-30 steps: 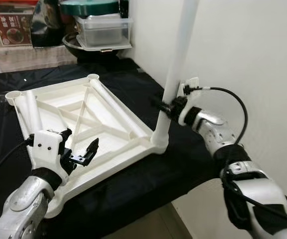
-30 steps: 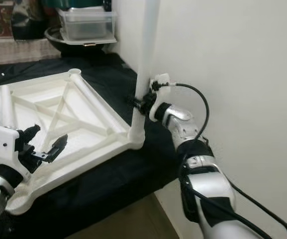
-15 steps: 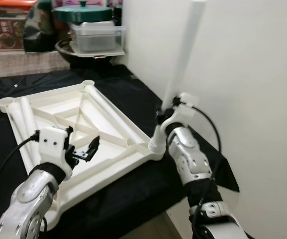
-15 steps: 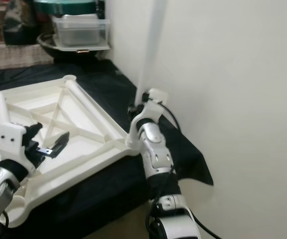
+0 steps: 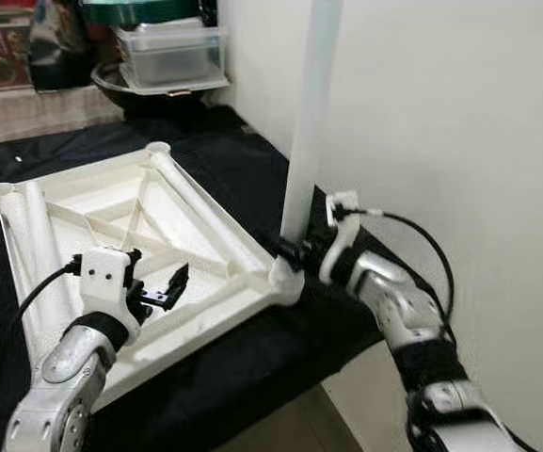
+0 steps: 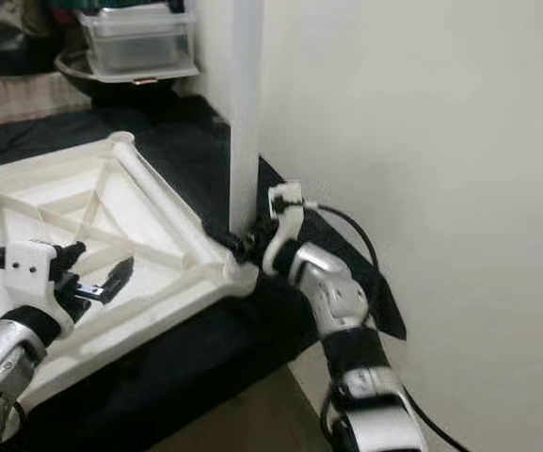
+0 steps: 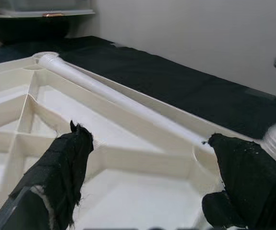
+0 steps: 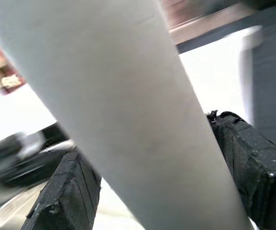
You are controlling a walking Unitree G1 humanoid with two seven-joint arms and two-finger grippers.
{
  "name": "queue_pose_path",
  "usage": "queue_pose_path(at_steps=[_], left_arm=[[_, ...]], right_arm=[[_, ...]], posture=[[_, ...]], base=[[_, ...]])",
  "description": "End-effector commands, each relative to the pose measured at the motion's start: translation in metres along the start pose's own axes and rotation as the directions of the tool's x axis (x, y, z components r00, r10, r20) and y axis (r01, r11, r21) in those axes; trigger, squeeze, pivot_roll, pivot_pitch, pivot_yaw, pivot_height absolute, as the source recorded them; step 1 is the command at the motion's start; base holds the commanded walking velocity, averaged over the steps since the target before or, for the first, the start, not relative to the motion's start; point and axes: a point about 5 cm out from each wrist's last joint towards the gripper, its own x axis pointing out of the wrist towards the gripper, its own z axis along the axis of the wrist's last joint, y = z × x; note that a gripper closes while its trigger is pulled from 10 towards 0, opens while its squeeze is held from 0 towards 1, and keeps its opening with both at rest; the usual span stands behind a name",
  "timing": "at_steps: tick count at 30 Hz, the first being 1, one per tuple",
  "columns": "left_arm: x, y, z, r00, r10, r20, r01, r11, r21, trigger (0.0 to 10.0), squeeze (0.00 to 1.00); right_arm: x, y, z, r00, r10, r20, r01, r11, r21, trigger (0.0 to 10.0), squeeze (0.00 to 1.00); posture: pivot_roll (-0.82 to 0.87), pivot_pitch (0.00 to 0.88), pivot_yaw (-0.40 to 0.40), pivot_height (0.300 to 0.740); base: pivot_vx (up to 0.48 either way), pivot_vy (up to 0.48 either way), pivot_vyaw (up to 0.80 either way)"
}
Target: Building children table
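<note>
Beside the tabletop's (image 5: 205, 221) near corner, our bent right gripper (image 5: 295, 252) pinches the upright leg (image 5: 307, 122); our left gripper (image 5: 153, 294) hovers spread above the tabletop.

– Where is there room to pass?

– Over the middle of the tabletop (image 5: 167, 212), between its ribs, where the left claw (image 5: 155, 290) hangs with fingers apart. The black-clothed counter (image 5: 252, 160) beyond the far rim is bare up to the wall (image 5: 440, 122).

– And what blocks?

– The upright leg (image 5: 307, 113) at the near corner, clamped by the right claw (image 5: 295, 252), close to the wall. A loose leg (image 5: 200, 202) lies along the right rim, and containers (image 5: 172, 56) stand behind.
</note>
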Motion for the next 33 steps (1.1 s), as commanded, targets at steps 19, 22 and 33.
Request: queue_pose_path(at_steps=[19,22,33], left_arm=[[-0.001,0.003,-0.002,1.000,0.005,0.026,-0.004,0.999,-0.046,10.0,0.00],[-0.001,0.003,-0.002,1.000,0.007,0.027,-0.005,0.999,-0.046,10.0,0.00],[0.001,0.003,-0.002,1.000,0.009,0.022,-0.008,0.999,-0.042,10.0,0.00]], right_arm=[[0.008,-0.031,-0.004,0.745,-0.666,0.045,0.667,0.741,-0.082,0.0,0.00],[-0.005,-0.031,-0.012,0.609,-0.790,0.067,0.792,0.601,-0.110,0.0,0.00],[0.016,-0.008,-0.013,0.689,-0.722,0.056,0.723,0.681,-0.113,10.0,0.00]], posture=[[0.14,0.000,-0.101,0.714],[0.14,0.000,-0.099,0.714],[0.14,0.000,-0.099,0.714]], base=[[0.000,0.000,0.00],[0.000,0.000,0.00],[0.000,0.000,0.00]])
